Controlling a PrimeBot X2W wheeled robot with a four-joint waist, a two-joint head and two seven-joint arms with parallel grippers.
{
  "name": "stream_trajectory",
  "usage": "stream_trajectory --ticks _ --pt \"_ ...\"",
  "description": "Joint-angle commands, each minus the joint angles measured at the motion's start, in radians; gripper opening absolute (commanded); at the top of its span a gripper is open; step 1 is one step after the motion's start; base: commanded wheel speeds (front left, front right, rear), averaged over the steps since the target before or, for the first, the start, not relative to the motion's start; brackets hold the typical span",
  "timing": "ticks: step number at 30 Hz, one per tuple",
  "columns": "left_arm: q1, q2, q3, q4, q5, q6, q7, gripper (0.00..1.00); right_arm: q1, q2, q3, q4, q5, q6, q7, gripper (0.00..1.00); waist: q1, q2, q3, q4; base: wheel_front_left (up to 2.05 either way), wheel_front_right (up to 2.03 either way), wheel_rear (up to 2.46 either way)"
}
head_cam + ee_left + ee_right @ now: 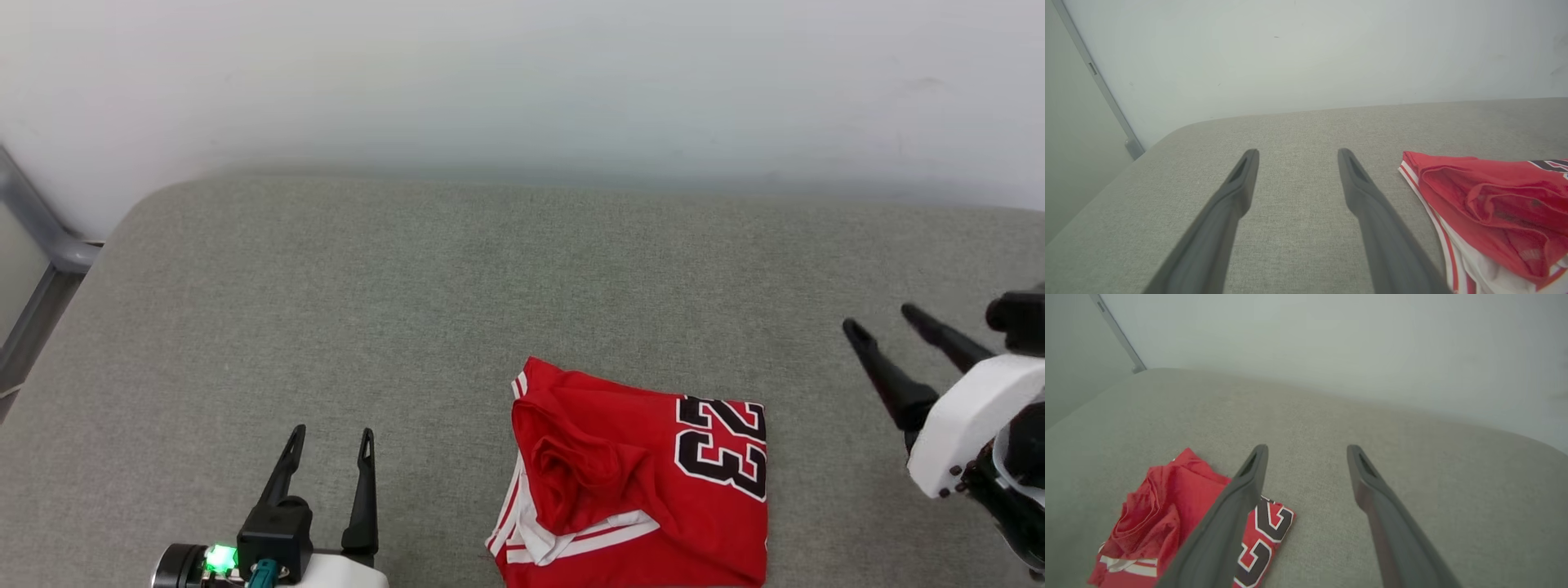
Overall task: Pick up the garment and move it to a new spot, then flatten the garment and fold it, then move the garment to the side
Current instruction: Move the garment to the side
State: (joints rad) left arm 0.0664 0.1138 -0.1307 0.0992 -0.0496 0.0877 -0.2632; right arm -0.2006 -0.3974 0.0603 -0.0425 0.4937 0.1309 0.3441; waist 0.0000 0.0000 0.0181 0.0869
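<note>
The garment (637,482) is seen folded into a rough rectangle on the counter (408,286) (a grey, fabric-covered one), at the near edge of the head view and right of centre. Its "23" lettering is turned upward at the right side. A bunched red fold and a white sleeve with striped trim are shown at its left. The left gripper (333,431) is held to the garment's left, apart from it, with its fingers spread and empty. The right gripper (882,318) is held to the garment's right, also apart, with its fingers spread, empty and slanted up and leftward. A pale wall (522,82) is seen behind the counter.
</note>
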Motion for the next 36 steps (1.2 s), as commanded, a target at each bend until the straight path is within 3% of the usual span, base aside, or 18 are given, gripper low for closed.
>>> stream_trajectory --ticks 1,8,12,21,32,33,34,36 --pt "-0.016 -0.004 -0.002 -0.003 0.001 -0.003 -0.002 1.00 -0.009 -0.027 0.028 0.013 0.041 0.000 0.064 1.00 0.0000 0.0000 0.010 0.007 0.00 0.00 0.00" --pt "-0.037 -0.012 -0.006 -0.009 0.003 -0.004 -0.002 1.00 -0.009 -0.086 0.130 0.095 0.221 0.000 0.334 1.00 0.0000 0.0000 0.053 0.027 0.00 0.00 0.00" --pt "-0.060 -0.015 -0.013 -0.011 0.007 -0.006 -0.002 1.00 -0.020 -0.084 0.163 0.149 0.277 0.000 0.403 1.00 0.0000 0.0000 0.084 0.044 0.00 0.00 0.00" --pt "-0.115 -0.026 -0.028 -0.003 0.009 -0.015 -0.002 1.00 -0.062 -0.042 0.215 0.274 0.361 0.000 0.382 1.00 0.0000 0.0000 0.162 0.080 0.00 0.00 0.00" --pt "-0.148 -0.039 -0.031 0.011 0.005 -0.017 -0.002 1.00 -0.084 -0.036 0.392 0.387 0.404 -0.001 0.294 1.00 0.0000 0.0000 0.191 0.100 0.00 0.00 0.00" --pt "-0.148 -0.040 -0.030 0.012 0.005 -0.017 -0.002 1.00 -0.088 -0.044 0.405 0.386 0.404 -0.001 0.276 0.43 0.0000 0.0000 0.190 0.099 0.00 0.00 0.00" --pt "-0.147 -0.040 -0.029 0.013 0.005 -0.016 -0.002 1.00 -0.097 -0.052 0.418 0.381 0.405 -0.001 0.256 0.00 0.0000 0.0000 0.189 0.098 0.00 0.00 0.00" --pt "-0.141 -0.041 -0.026 0.014 0.005 -0.014 -0.002 1.00 -0.112 -0.068 0.442 0.371 0.415 0.000 0.221 0.00 0.0000 0.0000 0.184 0.093 0.00 0.00 0.00"
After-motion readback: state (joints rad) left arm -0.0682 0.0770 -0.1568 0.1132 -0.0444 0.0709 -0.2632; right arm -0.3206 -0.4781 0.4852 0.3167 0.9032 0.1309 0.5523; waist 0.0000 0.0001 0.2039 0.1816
